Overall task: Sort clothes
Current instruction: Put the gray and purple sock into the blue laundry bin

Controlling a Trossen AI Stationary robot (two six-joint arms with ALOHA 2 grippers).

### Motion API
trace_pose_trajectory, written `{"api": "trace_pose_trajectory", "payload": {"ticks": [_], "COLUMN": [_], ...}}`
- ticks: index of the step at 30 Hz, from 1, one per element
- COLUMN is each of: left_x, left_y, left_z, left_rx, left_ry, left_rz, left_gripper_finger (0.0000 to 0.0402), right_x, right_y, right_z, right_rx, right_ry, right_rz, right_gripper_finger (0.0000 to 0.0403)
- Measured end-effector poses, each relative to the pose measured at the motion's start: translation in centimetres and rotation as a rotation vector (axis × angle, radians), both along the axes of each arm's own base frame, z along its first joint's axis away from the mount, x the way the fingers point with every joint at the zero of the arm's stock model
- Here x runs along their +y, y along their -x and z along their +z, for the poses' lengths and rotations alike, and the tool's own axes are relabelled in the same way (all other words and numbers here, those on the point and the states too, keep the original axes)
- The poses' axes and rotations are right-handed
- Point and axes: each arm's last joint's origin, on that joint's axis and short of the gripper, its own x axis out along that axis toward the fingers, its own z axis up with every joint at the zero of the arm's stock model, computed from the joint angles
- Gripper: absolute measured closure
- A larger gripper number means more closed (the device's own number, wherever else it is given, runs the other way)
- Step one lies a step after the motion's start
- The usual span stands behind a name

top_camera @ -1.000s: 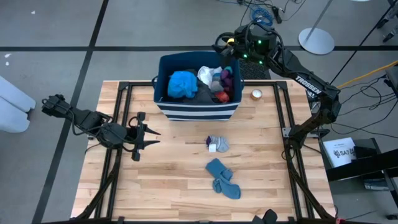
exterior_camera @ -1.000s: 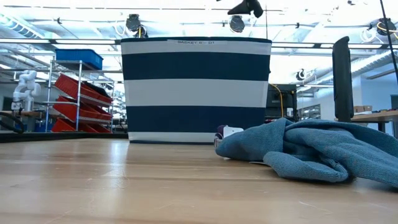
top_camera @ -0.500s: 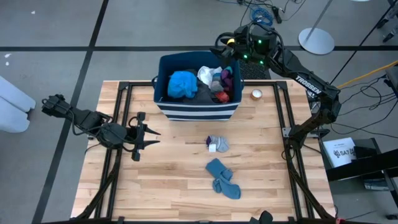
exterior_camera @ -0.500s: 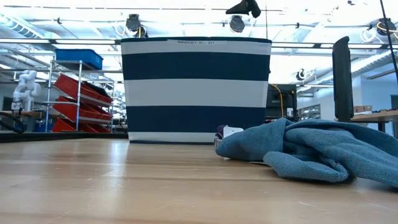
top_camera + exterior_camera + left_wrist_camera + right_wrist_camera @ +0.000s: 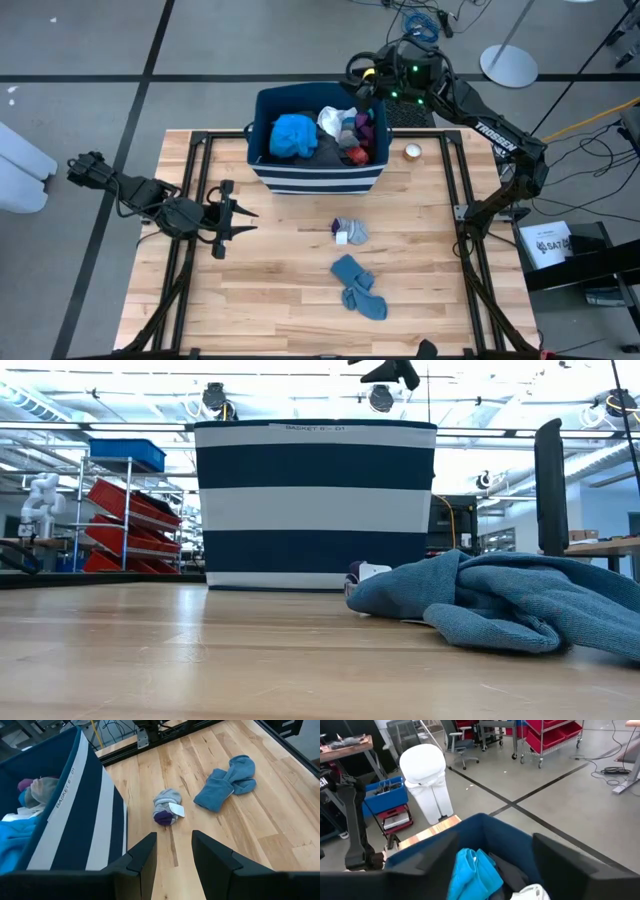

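- Clothes, lot A: heap sitting inside striped bin [image 5: 262, 172] at table's far edge. Bright blue top [image 5: 293, 135] bunching on the left side, crumpled; white piece [image 5: 335, 120] next to it; dark grey fabric [image 5: 325, 150] lying under both; maroon [image 5: 366, 128] and red [image 5: 356, 155] bits pressing against the right wall.
- Clothes, lot B: small grey sock ball [image 5: 350, 231] w/ purple end and white tag, lying on bare wood just in front of bin, apart from it.
- Clothes, lot C: grey-blue socks [image 5: 358, 285], soft knit, folded over each other, lying nearer the front edge, close to the sock ball but not touching.
- Right gripper [image 5: 368, 88]: hovering above bin's far right corner, fingers standing apart, holding nothing; right wrist view looking down onto the blue top.
- Left gripper [image 5: 240, 218]: waiting over table's left half, well apart from all clothes, fingers parted w/ a narrow gap, empty.
- Table [image 5: 270, 300]: light wood planks, black frame rails.
- Misc: small round tape roll [image 5: 412, 152] sitting right of bin.
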Motion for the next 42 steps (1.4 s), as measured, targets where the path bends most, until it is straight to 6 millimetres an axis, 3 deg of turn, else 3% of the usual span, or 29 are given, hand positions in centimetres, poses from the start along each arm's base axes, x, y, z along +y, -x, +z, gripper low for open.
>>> {"api": "trace_pose_trajectory", "payload": {"ticks": [8, 10, 17, 25, 42], "left_x": [0.0, 0.0, 0.0, 0.0, 0.0], "left_y": [0.0, 0.0, 0.0, 0.0, 0.0], "left_z": [0.0, 0.0, 0.0, 0.0, 0.0], "left_rx": [0.0, 0.0, 0.0, 0.0, 0.001], "left_ry": [0.0, 0.0, 0.0, 0.001, 0.004], "left_rz": [0.0, 0.0, 0.0, -0.001, -0.005], "left_gripper_finger": [0.027, 0.027, 0.027, 0.027, 0.027], "right_x": [0.0, 0.0, 0.5, 3.1, 12.3], "right_y": [0.0, 0.0, -0.3, -1.6, -4.3], "right_z": [-0.1, -0.1, -0.2, -0.5, -1.1], "right_rx": [0.01, 0.013, 0.025, 0.07, 0.139], "right_ry": [-0.007, -0.002, 0.006, 0.019, 0.037], "right_rz": [0.005, 0.007, 0.026, 0.125, 0.433], "right_gripper_finger": [0.0358, 0.0391, 0.0401, 0.0402, 0.0403]}}
